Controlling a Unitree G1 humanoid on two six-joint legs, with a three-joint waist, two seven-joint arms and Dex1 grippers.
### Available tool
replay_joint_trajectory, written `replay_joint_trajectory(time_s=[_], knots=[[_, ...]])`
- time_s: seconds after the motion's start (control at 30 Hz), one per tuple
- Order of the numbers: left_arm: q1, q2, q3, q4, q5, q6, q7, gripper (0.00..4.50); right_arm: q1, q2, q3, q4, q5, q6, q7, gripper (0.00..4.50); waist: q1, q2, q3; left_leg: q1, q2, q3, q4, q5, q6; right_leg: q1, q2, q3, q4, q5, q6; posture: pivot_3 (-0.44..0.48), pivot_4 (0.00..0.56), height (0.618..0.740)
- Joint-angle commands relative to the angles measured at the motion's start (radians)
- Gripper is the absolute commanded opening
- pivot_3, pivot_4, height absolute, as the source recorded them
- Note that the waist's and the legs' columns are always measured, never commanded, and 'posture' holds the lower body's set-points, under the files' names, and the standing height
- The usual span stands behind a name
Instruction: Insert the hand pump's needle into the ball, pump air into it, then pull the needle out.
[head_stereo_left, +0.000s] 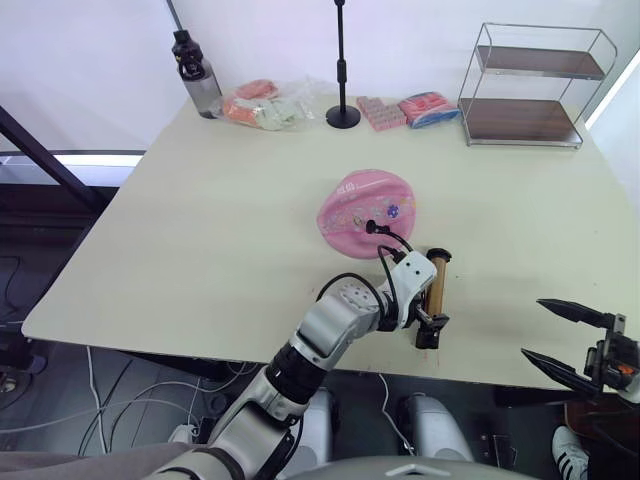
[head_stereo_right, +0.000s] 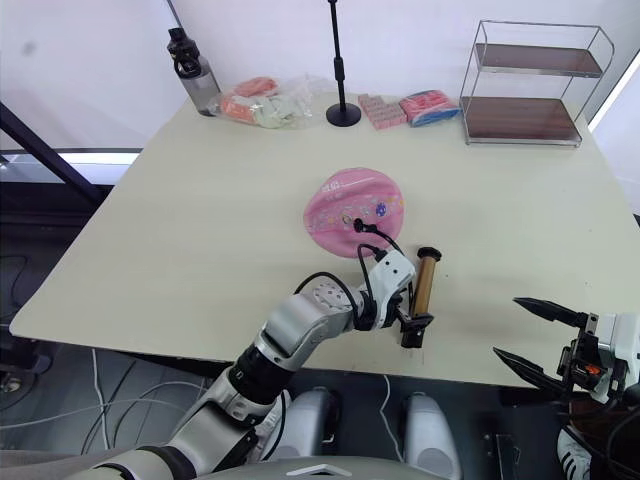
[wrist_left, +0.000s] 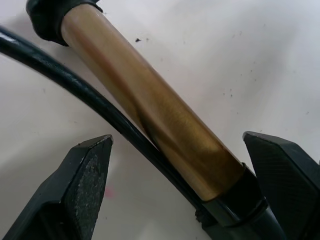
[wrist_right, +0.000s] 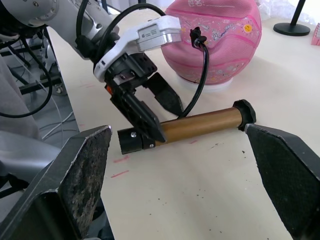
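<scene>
**Left gripper straddles the pump at the near edge**

Nearest of all, the right gripper (head_stereo_left: 553, 337) hangs off the table's (head_stereo_left: 180, 240) near edge at the right, fingers spread wide, nothing in them. Just in from that edge, the left gripper (wrist_right: 152, 112) is down over the hand pump (head_stereo_left: 434, 290), its fingers wide apart, one either side of the bronze-gold barrel close to the near black end cap; the pads stand apart from the metal. The pump lies flat, pointing away from the near edge. Its black hose (wrist_right: 202, 75) curls up to the ball (head_stereo_left: 365, 210), a pink one looking dented and soft, mid-table; the needle itself cannot be made out. Along the far edge: a water bottle (head_stereo_left: 196, 75), plastic bags (head_stereo_left: 268, 105), a black stand (head_stereo_left: 343, 70) and a wire shelf (head_stereo_left: 530, 85).
</scene>
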Motion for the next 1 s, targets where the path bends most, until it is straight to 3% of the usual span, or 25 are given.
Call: replay_joint_trajectory(time_s=[0.03, 0.17, 0.27, 0.37, 0.57, 1.0], knots=[[0.002, -0.002, -0.022, -0.02, 0.02, 0.017, 0.009, 4.42, -0.003, 0.003, -0.01, -0.015, 0.005, -0.022, 0.002, 4.5, 0.0, 0.0, 0.0, 0.0, 0.0, 0.0, 0.0, 0.0, 0.0, 0.0, 0.0, 0.0, 0.0, 0.0, -0.001, 0.0, 0.15, 0.74], [0.017, 0.006, -0.017, -0.027, 0.025, 0.03, 0.013, 4.42, -0.011, 0.006, -0.005, -0.014, -0.001, -0.026, 0.0, 4.5, -0.001, 0.0, 0.0, 0.0, 0.0, 0.0, 0.0, 0.0, 0.0, 0.0, 0.0, 0.0, 0.0, -0.001, -0.001, 0.0, 0.15, 0.74], [0.018, 0.013, -0.006, -0.027, 0.029, 0.032, 0.016, 3.7, -0.02, 0.005, 0.0, -0.013, -0.002, -0.025, 0.002, 4.5, 0.0, 0.0, 0.0, 0.0, 0.0, 0.0, 0.0, 0.0, 0.0, 0.0, 0.0, 0.0, 0.0, -0.001, -0.001, 0.0, 0.15, 0.74], [0.02, 0.027, 0.001, -0.03, 0.033, 0.031, 0.016, 2.25, -0.032, 0.002, 0.006, -0.009, -0.002, -0.022, 0.005, 4.5, -0.001, 0.0, 0.0, 0.001, 0.0, 0.0, 0.0, 0.0, 0.0, 0.0, 0.0, 0.0, 0.0, -0.001, -0.001, 0.0, 0.15, 0.74], [0.026, 0.042, 0.015, -0.038, 0.036, 0.036, 0.019, 0.16, -0.051, -0.001, 0.015, 0.004, -0.005, -0.022, 0.009, 4.5, 0.001, 0.001, -0.001, 0.001, 0.0, 0.0, 0.0, 0.0, 0.0, 0.0, 0.001, 0.0, 0.001, 0.0, -0.001, 0.0, 0.15, 0.74], [0.028, 0.065, 0.065, -0.079, 0.019, -0.035, -0.029, 0.16, -0.066, -0.002, 0.022, 0.015, -0.013, -0.028, 0.017, 4.5, 0.0, 0.001, -0.001, 0.0, 0.0, 0.0, 0.0, 0.0, 0.0, 0.0, 0.001, 0.001, 0.001, 0.0, 0.0, 0.0, 0.15, 0.74]])
